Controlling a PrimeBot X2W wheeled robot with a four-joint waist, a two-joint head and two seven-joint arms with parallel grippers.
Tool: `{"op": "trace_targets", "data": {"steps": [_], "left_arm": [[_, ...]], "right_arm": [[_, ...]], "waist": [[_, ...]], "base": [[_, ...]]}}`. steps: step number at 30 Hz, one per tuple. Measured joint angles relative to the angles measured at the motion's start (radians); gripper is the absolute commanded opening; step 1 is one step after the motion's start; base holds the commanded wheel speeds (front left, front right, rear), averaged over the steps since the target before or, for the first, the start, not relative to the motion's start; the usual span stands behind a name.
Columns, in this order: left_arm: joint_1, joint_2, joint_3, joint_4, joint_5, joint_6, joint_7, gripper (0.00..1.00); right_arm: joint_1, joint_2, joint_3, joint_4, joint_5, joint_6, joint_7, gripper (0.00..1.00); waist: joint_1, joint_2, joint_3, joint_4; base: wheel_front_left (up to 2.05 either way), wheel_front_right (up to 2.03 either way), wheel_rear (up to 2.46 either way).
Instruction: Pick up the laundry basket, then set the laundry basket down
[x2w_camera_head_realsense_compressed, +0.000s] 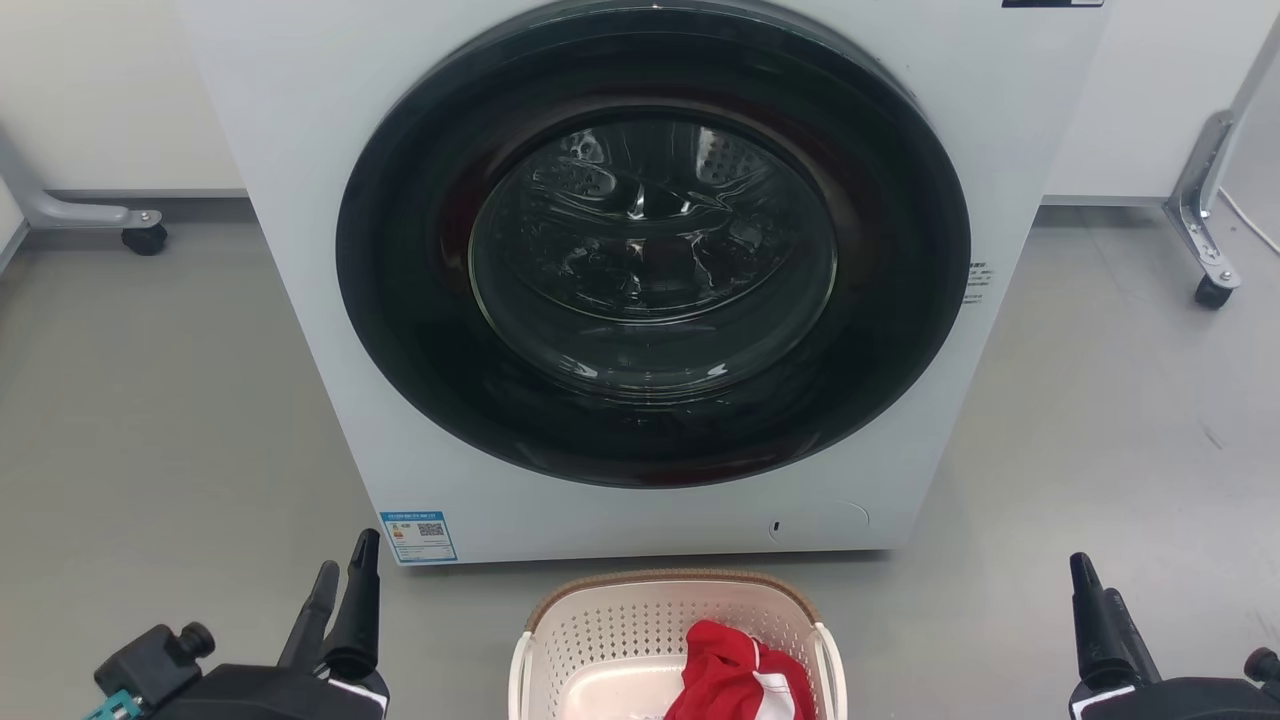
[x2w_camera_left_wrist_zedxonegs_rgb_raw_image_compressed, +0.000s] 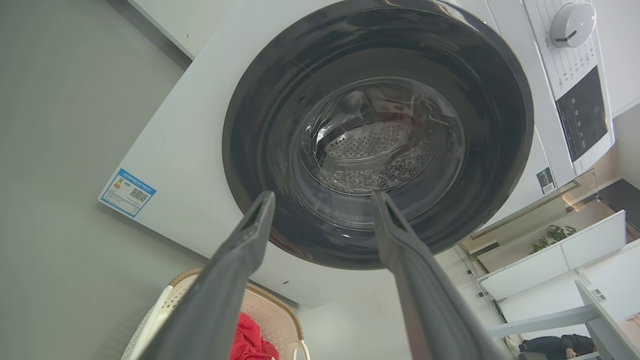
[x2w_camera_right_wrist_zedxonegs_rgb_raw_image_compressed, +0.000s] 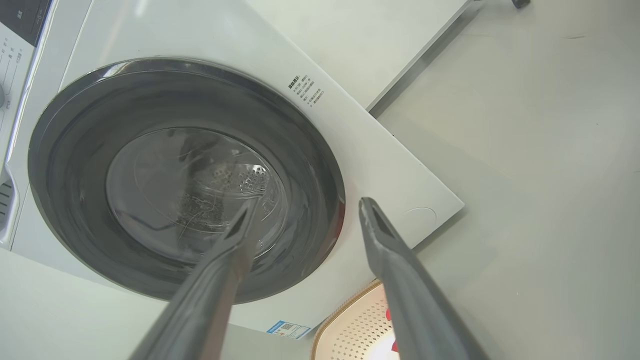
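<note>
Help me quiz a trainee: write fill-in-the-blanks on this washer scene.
The laundry basket sits on the floor in ____ of the washer.
It holds a ____ cloth.
The left gripper and right gripper are both ____, holding nothing.
Missing words: front; red; open.

A white washing machine (x2w_camera_head_realsense_compressed: 652, 270) with a round dark glass door stands on a smooth grey floor (x2w_camera_head_realsense_compressed: 150, 400) before a white wall (x2w_camera_head_realsense_compressed: 100, 90), between a left metal leg (x2w_camera_head_realsense_compressed: 75, 213) and a right metal leg (x2w_camera_head_realsense_compressed: 1205, 200) on black wheels.
</note>
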Motion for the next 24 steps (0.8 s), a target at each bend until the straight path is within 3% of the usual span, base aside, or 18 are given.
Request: {"op": "trace_targets", "data": {"steps": [24], "left_arm": [[-0.003, 0.068, -0.125, -0.035, 0.358, 0.086, -0.083, 1.0]], "right_arm": [[-0.003, -0.061, 0.14, -0.015, -0.364, -0.078, -0.085, 1.0]], "waist": [[0.0, 0.0, 0.001, 0.007]], "base": [[0.0, 0.0, 0.0]]}}
